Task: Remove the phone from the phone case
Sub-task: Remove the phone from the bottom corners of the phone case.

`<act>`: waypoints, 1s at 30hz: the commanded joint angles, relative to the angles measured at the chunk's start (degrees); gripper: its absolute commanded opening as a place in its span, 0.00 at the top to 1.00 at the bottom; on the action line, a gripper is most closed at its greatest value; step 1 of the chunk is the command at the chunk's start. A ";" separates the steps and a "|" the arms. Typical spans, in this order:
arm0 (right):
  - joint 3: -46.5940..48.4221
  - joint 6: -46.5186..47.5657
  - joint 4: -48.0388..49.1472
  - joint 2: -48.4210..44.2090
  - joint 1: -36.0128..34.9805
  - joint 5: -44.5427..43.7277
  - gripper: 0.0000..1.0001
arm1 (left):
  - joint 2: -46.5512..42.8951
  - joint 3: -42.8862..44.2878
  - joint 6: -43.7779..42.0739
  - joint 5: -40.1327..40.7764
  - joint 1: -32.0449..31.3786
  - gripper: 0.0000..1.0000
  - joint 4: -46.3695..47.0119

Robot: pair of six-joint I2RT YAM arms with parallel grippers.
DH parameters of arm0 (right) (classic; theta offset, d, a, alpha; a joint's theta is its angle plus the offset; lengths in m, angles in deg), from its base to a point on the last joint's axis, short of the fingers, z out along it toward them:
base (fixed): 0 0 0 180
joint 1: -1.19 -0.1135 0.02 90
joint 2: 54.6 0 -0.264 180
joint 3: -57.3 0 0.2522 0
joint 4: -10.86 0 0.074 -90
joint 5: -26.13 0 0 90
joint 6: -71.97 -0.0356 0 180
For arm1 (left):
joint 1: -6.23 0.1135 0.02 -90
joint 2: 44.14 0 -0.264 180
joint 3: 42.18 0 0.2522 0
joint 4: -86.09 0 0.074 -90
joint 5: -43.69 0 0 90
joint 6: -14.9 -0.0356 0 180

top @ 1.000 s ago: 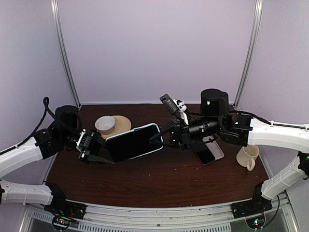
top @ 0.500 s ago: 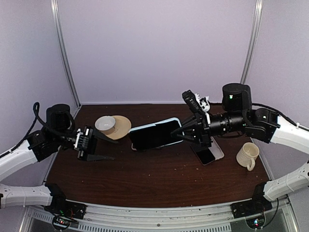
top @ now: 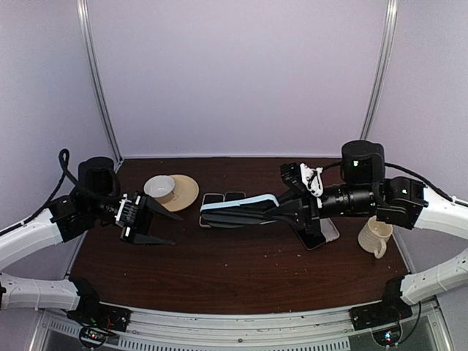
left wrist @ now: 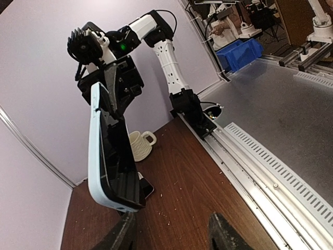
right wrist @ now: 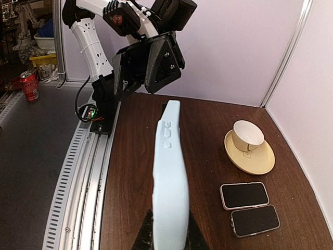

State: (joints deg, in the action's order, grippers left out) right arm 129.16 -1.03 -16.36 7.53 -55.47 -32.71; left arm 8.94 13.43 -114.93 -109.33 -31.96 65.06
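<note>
The phone case (top: pixel 235 208) has turned edge-up, pinched by the right gripper (top: pixel 276 212); left gripper (top: pixel 176 227) spread, well clear.

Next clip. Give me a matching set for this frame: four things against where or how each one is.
Things:
1 phone case
2 left fingers
3 mug
4 white cup

States:
A sitting on the saucer
B apart, holding nothing
C pinched edge-on by the right fingers
D upright, far right, untouched

Pairs: 1-C; 2-B; 3-D; 4-A
</note>
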 commanded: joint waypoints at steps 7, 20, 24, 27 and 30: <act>0.73 6.20 9.30 1.22 -2.52 -0.48 1.00 | 1.56 0.16 2.30 -2.72 -1.69 0.51 3.18; 1.56 6.82 9.33 2.55 -3.86 1.42 1.00 | 1.75 0.09 2.31 -2.08 -2.23 0.50 3.22; 1.79 7.04 9.32 2.90 -4.23 1.57 1.00 | 1.76 0.03 2.31 -1.84 -2.32 0.50 3.24; 1.88 7.06 9.49 3.12 -4.57 1.71 1.00 | 1.82 0.03 2.31 -1.75 -2.37 0.50 3.28; 2.01 7.09 9.62 3.34 -4.89 2.04 1.00 | 1.92 -0.06 2.31 -1.49 -2.39 0.50 3.17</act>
State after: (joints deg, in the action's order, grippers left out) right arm 129.16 5.85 -12.12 11.02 -59.58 -32.37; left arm 10.62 13.43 -113.08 -110.60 -33.95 66.26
